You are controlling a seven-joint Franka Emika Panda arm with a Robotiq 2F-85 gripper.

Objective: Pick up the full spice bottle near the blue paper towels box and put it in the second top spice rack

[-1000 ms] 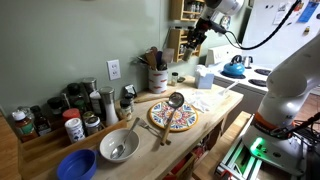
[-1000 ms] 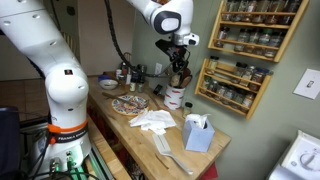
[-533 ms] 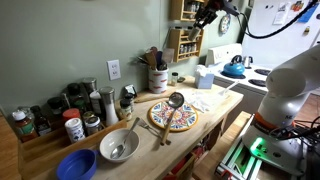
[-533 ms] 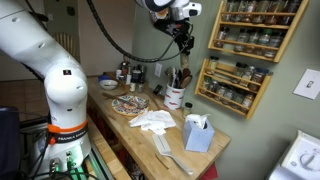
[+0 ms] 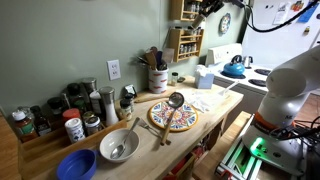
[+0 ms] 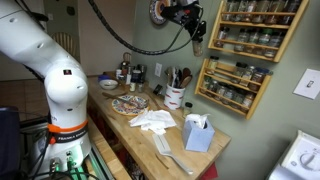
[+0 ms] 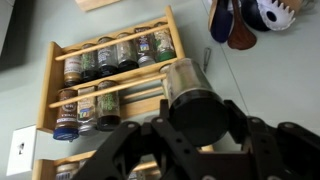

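Up near the top of the wall, the gripper point(image 7: 196, 128) is closed around the spice bottle point(image 7: 186, 86), holding it well above the counter point(image 5: 222, 100). In the wrist view the bottle's dark cap faces the camera, with clear glass behind it and a dark finger on either side. It hangs just in front of the wooden spice rack point(image 7: 108, 72), close to the tiers but not inside one. The rack's jars stand in rows, and their labels are too small to read. In both exterior views the blue paper towels box point(image 5: 205, 78) point(image 6: 197, 135) sits far below on the counter, with white paper poking out of its top; I can't make out any writing on it. The utensil crock point(image 6: 175, 98) stands near the wall.
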